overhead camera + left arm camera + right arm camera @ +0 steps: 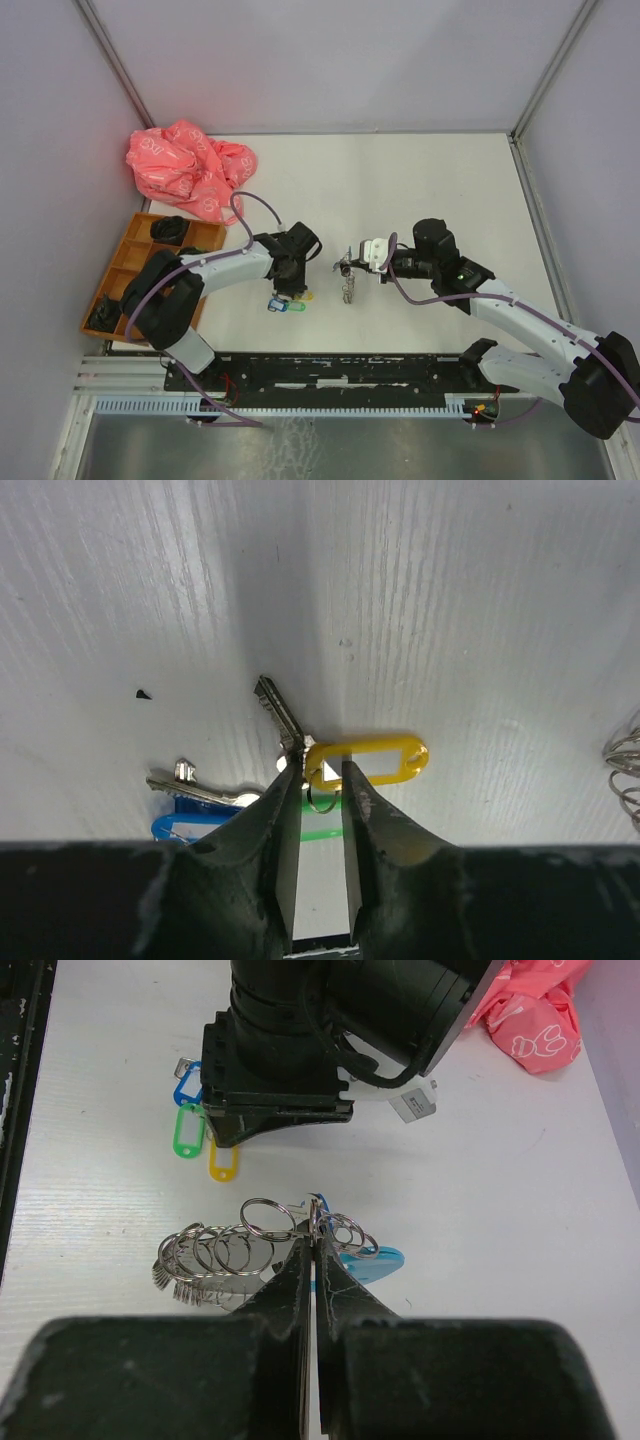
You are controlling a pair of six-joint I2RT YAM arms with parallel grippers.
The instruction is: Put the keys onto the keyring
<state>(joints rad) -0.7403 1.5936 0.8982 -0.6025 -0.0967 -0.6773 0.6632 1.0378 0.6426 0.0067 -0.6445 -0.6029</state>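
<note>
Three keys lie together on the white table: a yellow-tagged key [370, 760], a green tag [320, 832] and a blue-tagged key [185, 825]; they also show in the top view [286, 303]. My left gripper [320, 772] is low over them, jaws narrowly apart astride the yellow tag's small ring and left end. My right gripper [317, 1225] is shut on the keyring [220, 1250], a bunch of silver split rings with a light-blue piece [375, 1263], held well above the table to the right of the keys [347, 285].
A crumpled pink bag [190, 165] lies at the back left. An orange compartment tray [140, 265] with dark items stands at the left edge. A black rail [320, 370] runs along the table's near edge.
</note>
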